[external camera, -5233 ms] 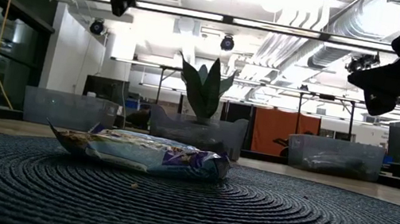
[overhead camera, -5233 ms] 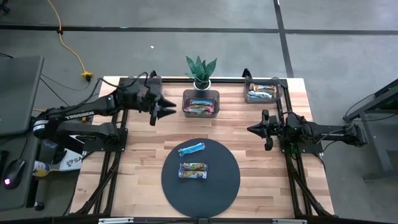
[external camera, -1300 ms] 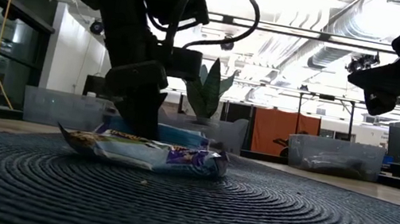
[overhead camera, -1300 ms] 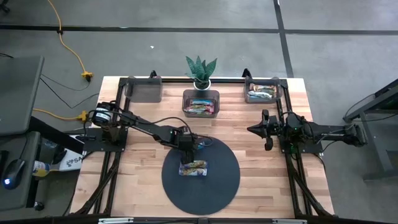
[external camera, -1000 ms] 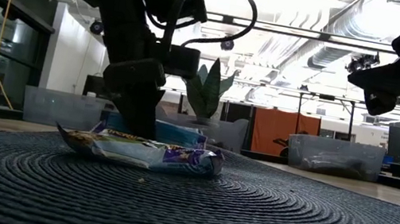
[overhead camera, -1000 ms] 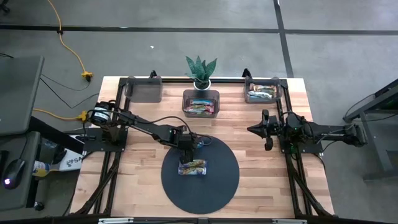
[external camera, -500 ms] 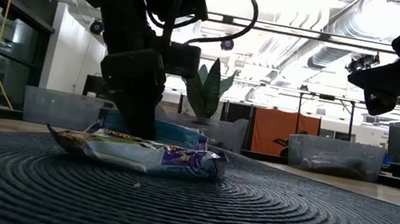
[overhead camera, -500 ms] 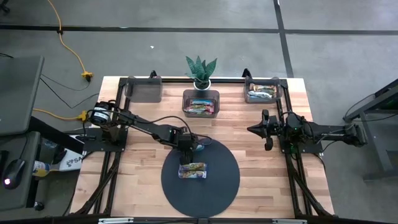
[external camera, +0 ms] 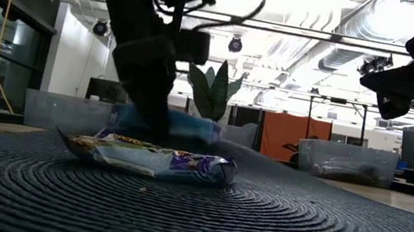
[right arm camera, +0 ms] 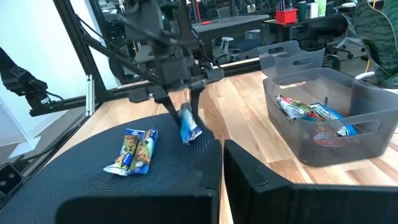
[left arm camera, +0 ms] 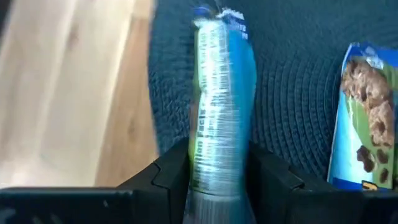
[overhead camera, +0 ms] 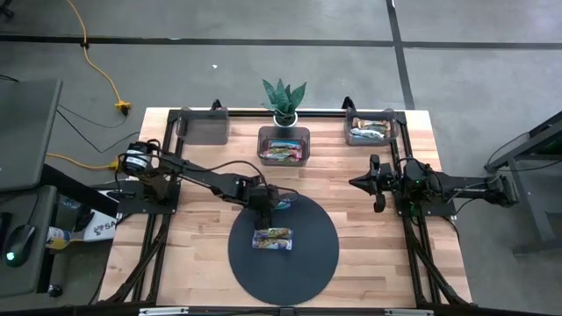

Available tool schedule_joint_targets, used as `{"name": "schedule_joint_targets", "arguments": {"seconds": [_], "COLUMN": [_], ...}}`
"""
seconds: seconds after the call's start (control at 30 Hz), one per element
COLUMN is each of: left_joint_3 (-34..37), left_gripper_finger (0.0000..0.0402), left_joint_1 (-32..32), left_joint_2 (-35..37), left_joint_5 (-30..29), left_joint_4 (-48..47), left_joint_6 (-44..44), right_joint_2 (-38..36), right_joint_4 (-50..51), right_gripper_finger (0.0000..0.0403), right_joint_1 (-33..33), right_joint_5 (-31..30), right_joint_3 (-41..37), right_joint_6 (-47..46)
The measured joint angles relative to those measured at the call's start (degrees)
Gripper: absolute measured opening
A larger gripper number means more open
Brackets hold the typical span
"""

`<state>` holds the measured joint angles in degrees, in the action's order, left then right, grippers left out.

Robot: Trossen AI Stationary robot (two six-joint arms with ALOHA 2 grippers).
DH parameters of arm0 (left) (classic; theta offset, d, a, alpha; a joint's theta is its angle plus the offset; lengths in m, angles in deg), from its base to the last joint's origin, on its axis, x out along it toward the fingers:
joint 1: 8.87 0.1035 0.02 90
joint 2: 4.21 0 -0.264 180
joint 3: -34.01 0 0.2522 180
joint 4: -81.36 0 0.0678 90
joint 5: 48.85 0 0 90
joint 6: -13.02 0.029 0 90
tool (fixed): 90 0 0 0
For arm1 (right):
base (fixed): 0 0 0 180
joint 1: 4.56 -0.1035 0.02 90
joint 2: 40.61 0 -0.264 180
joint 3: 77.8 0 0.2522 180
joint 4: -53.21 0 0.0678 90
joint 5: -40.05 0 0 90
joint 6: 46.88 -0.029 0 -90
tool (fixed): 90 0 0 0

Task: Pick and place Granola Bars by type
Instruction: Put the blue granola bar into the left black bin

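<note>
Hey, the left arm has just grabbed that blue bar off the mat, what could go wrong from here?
The left gripper pinches the blue bar near one end, so most of it hangs free; in the right wrist view it dangles tilted and might slip out during the carry. It hangs low over the round mat, close to the other two bars, and a low swing might drag them. The right gripper waits shut at the table's right side.

My left gripper (overhead camera: 262,205) reaches toward the table's middle, fingers clamped on something. My right gripper (overhead camera: 364,183), fingers shut, waits raised at the right side.
</note>
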<state>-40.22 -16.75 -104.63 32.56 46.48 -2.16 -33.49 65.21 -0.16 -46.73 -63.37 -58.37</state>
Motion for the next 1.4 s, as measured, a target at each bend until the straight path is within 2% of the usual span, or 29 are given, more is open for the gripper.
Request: {"name": "schedule_joint_targets", "arguments": {"seconds": [0.43, 0.63, 0.9, 1.4], "left_joint_3": [0.0, 0.0, 0.0, 0.0], "left_gripper_finger": [0.0131, 0.0131, 0.0131, 0.0131], "left_joint_1": [0.0, 0.0, 0.0, 0.0], "left_joint_2": [4.1, 4.2, 2.7, 0.2], "left_joint_5": [-2.1, 3.0, 6.0, 6.8], "left_joint_4": [-0.1, 0.1, 0.5, 1.7], "left_joint_6": [0.5, 1.9, 5.9, 9.1], "right_joint_2": [0.0, 0.0, 0.0, 0.0], "right_joint_4": [-0.2, -0.2, -0.2, -0.2], "right_gripper_finger": [0.0, 0.0, 0.0, 0.0], "right_joint_1": [0.0, 0.0, 0.0, 0.0], "right_joint_5": [0.0, 0.0, 0.0, 0.0], "right_joint_3": [0.0, 0.0, 0.0, 0.0], "right_joint_6": [0.0, 0.0, 0.0, 0.0]}}
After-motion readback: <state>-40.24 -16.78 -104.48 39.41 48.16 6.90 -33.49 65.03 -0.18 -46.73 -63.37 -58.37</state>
